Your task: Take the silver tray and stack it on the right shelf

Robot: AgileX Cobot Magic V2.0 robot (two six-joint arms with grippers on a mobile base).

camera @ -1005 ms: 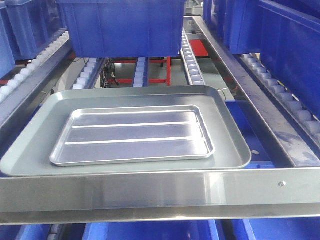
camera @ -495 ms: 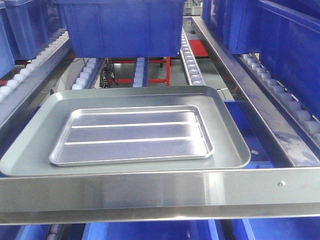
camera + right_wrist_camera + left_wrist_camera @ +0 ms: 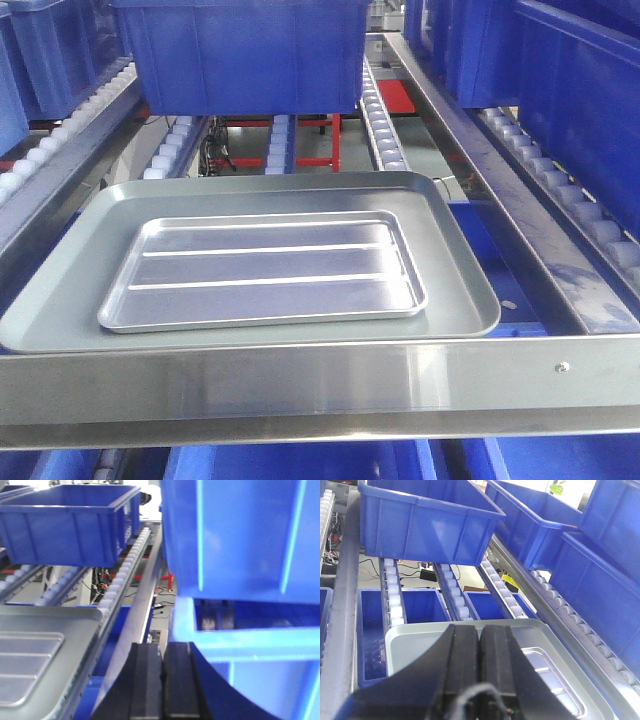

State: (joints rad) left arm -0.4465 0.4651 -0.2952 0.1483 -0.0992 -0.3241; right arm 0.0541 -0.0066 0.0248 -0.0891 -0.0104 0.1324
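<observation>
Nearest in the front view runs the broad steel front bar (image 3: 320, 385) of the shelf (image 3: 590, 230). Just behind it lies the big grey tray (image 3: 60, 300), and the silver tray (image 3: 265, 270) rests flat inside it, near its middle. Both wrist views show the left hand (image 3: 479, 645) and right hand (image 3: 162, 665) with fingers pressed together, holding nothing. Farther back, at 12 o'clock, a blue bin (image 3: 245, 55) sits on the white rollers (image 3: 385, 130).

Light was bright and even; the silver tray (image 3: 265, 270) and the front bar (image 3: 300, 385) showed soft glare. Wrist views were slightly blurred.
</observation>
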